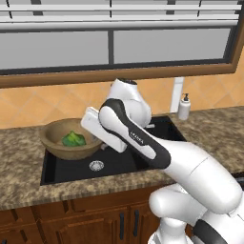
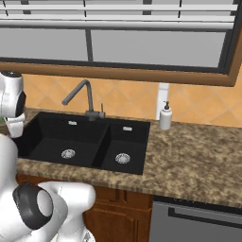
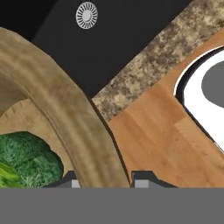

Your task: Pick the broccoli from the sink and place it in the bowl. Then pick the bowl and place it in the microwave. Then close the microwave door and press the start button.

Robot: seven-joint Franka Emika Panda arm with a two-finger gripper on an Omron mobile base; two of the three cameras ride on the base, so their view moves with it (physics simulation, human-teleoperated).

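Over the black double-basin sink (image 1: 119, 164), jaws clamp the wide wooden bowl's (image 1: 55, 138) rim, fingertips mostly hidden; one green lumpy broccoli (image 1: 73, 139) inside.

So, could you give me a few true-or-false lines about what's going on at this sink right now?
1. The broccoli lies inside the bowl. True.
2. The bowl is made of white china. False: it is tan wood with visible grain.
3. In the hand view, the gripper has one fingertip on each side of the bowl's rim. True.
4. The broccoli sits on the drain of the sink. False: both silver drains are bare, and the broccoli is in the bowl.
5. A soap bottle stands on the counter to the right of the sink. True.
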